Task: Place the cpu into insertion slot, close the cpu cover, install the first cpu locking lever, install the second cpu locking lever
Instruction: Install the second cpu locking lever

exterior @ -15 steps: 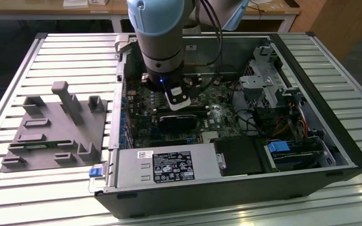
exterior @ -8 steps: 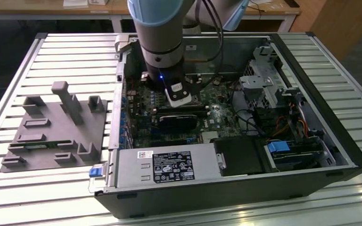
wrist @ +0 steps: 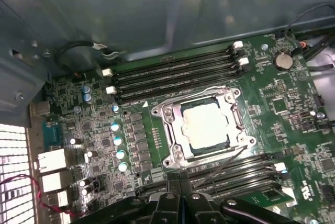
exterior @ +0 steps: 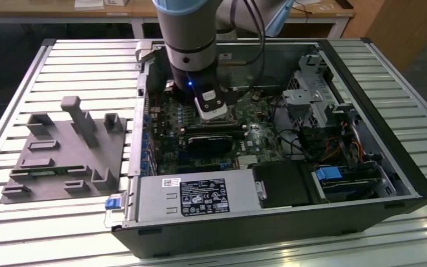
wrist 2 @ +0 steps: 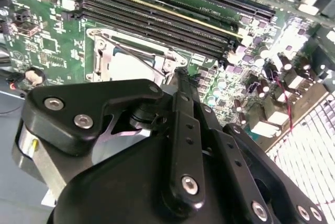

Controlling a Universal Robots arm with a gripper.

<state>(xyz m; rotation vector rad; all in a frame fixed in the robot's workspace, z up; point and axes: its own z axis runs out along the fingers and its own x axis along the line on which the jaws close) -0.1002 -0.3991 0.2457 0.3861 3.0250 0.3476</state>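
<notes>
Near the centre of the first wrist view, the cpu [wrist: 205, 124] is lying flat in the insertion slot [wrist: 186, 148], its pale silvery top facing the camera. Around it the cpu cover [wrist: 175, 130] is sitting down as a silver frame, its square window showing the chip. A thin wire lever [wrist: 220, 167] is running diagonally across the lower part of that frame toward the bottom of the picture; whether it is latched cannot be told. In the second wrist view the same socket is appearing left of centre, with the cpu [wrist 2: 128, 67] glaring white, the cover's frame [wrist 2: 104, 54] around it and a thin lever [wrist 2: 138, 54] crossing its upper part.

Long black memory slots [wrist: 172, 77] are lying above the socket in the first wrist view and more [wrist: 235, 174] below it, all on the green motherboard [wrist: 293, 103]. A round coin battery [wrist: 284, 59] is sitting at the upper right of that view.

The gripper [wrist 2: 180, 77] is hanging just beside the socket in the second wrist view, its black fingers [wrist 2: 183, 124] drawn together with nothing between them. In the first wrist view the gripper [wrist: 179, 187] is showing at the bottom edge, its tips meeting below the socket.

In the exterior view the arm [exterior: 187, 39] is reaching down from the top centre into the open computer case [exterior: 273, 222], the gripper [exterior: 215, 114] standing over the board. A grey fixture plate [exterior: 65, 156] is lying on the slatted table [exterior: 20, 233] at the left of the frame.
</notes>
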